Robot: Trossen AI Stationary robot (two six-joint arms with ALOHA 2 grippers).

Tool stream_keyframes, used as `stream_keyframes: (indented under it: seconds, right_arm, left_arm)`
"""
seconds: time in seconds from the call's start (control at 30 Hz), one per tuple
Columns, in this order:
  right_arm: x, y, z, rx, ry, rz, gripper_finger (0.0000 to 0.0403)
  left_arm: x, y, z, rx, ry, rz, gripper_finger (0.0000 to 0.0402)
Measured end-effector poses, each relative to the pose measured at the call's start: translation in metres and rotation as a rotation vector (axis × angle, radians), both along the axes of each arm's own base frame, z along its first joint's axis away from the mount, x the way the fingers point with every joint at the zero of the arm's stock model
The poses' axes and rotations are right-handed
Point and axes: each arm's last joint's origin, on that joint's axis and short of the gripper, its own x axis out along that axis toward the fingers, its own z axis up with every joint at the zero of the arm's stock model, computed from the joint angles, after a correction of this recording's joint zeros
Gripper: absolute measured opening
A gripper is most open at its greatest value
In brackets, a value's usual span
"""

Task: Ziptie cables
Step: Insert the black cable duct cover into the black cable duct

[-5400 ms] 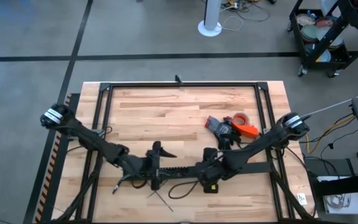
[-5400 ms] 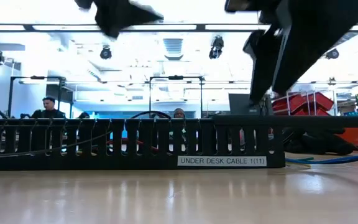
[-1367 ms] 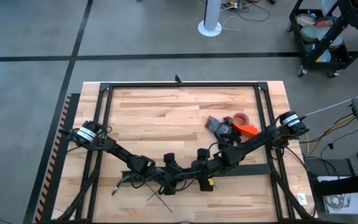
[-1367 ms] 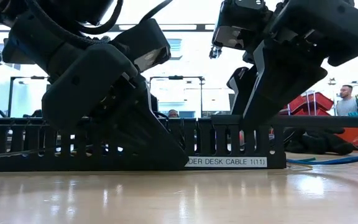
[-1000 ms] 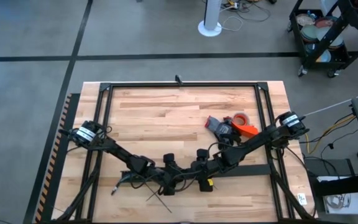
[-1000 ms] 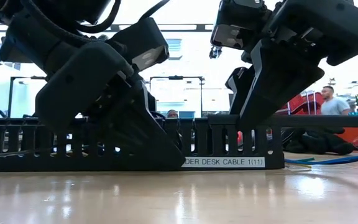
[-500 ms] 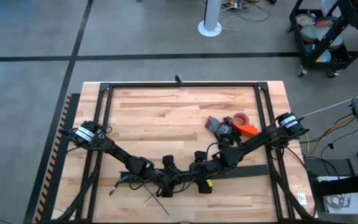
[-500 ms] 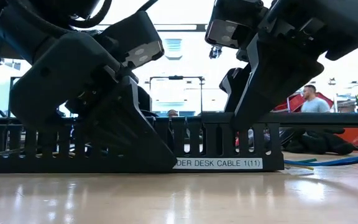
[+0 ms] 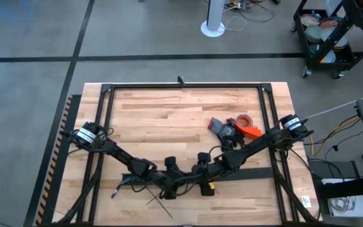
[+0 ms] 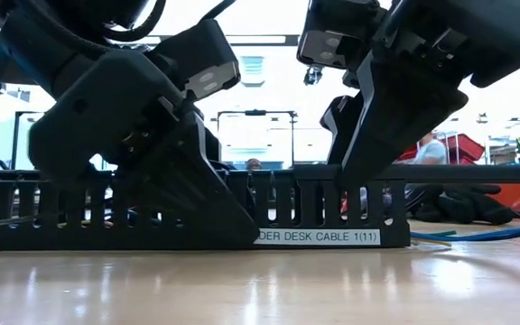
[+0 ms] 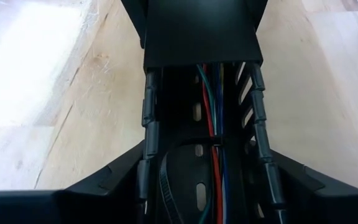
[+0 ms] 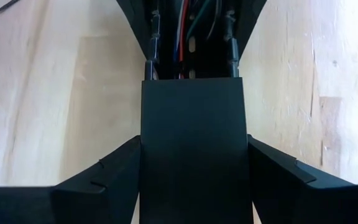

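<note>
A long black comb-toothed duct point(image 9: 251, 171) point(image 10: 314, 212) lies across the table's near middle. The cables, red, green and blue wires point(image 11: 215, 124), run inside its open part. A dark ziptie point(image 11: 188, 146) loops across them. Loose zipties point(image 9: 161, 199) lie on the wood nearer the front edge. My left gripper point(image 9: 169, 184) point(image 11: 207, 163) straddles the open part of the duct. My right gripper point(image 9: 203, 181) point(image 12: 194, 143) straddles the part under the flat lid point(image 12: 194, 155). Thin wires point(image 9: 126, 184) trail out to the left of the duct. My left gripper pinches the duct's open part between its two fingers, one on each comb wall point(image 11: 144, 177). The fingers come slanting down from above and lie across the duct. The duct rests on the table. My right gripper pinches the duct's lidded part, one finger on each long side point(image 12: 143, 149), slanting down from above. The fingers lie across the duct and meet it near its top edge point(image 10: 355, 173). The duct stays on the table.
A red tape roll point(image 9: 243, 119), an orange tool point(image 9: 251, 132) and a grey-red object point(image 9: 219, 125) lie at the right, behind my right arm. Black frame rails point(image 9: 184, 85) run round the table. A blue cord point(image 10: 477, 233) lies right of the duct. People show in the room behind.
Both grippers have gone a little toward the table's left, keeping their hold. The duct has slid along the table with them and stays flat on the wood.
</note>
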Motion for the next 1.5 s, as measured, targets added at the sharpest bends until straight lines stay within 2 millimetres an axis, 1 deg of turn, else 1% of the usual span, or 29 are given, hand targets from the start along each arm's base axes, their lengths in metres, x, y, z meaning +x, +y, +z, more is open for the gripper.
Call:
stream_keyframes:
  seconds: [0.13,0.3,0.5,0.63,0.73,0.87,0.93,1.0,1.1,1.13,1.17,1.27,1.37,1.43,1.5]
  right_arm:
    - [-0.001,0.0,-0.002,0.003,0.018,0.005,0.0225]
    - [-0.001,0.0,-0.002,0.007,0.023,0.004,0.0236]
    - [-0.001,0.0,-0.001,-0.003,0.014,-0.004,0.0239]
    - [-0.003,0.003,-0.001,-0.053,-0.008,-0.017,0.0251]
    - [-0.007,0.007,0.005,-0.089,-0.04,-0.025,0.0267]
    - [-0.013,0.01,0.019,-0.072,-0.087,-0.039,0.0289]
    - [-0.017,0.011,0.031,-0.056,-0.11,-0.037,0.03]
    - [-0.021,0.012,0.048,-0.049,-0.158,-0.039,0.0309]
    - [-0.033,0.016,0.081,-0.116,-0.326,-0.057,0.0313]
    - [-0.04,0.017,0.088,-0.141,-0.368,-0.069,0.0312]
    - [-0.045,0.017,0.089,-0.171,-0.387,-0.078,0.0309]
    - [-0.051,0.012,0.077,-0.153,-0.384,-0.099,0.0301]
    - [-0.047,0.006,0.057,-0.087,-0.392,-0.13,0.0296]
    - [-0.045,0.003,0.036,-0.054,-0.326,-0.128,0.0296]
    - [-0.039,0.002,0.017,-0.007,-0.28,-0.113,0.0301]
  left_arm:
    - [0.0,0.0,0.0,0.002,-0.001,0.004,0.0228]
    - [0.0,0.001,0.0,0.002,-0.001,0.008,0.0224]
    - [0.0,0.001,0.0,-0.001,0.001,0.005,0.0228]
    - [0.0,0.002,0.0,-0.006,0.001,0.007,0.0225]
    - [0.001,0.002,0.0,-0.001,-0.001,0.008,0.023]
    - [0.001,0.002,0.0,0.0,-0.001,0.006,0.0232]
    - [0.001,0.002,0.0,0.0,0.0,0.006,0.0228]
    - [0.001,0.002,0.0,0.0,0.0,0.005,0.0225]
    - [0.001,0.002,0.0,-0.001,0.0,0.003,0.0226]
    - [0.001,0.002,0.0,-0.001,0.001,0.001,0.0227]
    - [0.001,0.002,0.0,0.0,0.001,0.001,0.0229]
    - [0.001,0.002,0.0,-0.001,0.002,-0.003,0.023]
    - [0.001,0.002,0.0,-0.003,0.002,-0.006,0.0227]
    - [0.001,0.001,0.0,-0.006,-0.004,-0.009,0.0226]
    - [0.001,0.001,0.0,-0.008,-0.006,-0.01,0.0228]
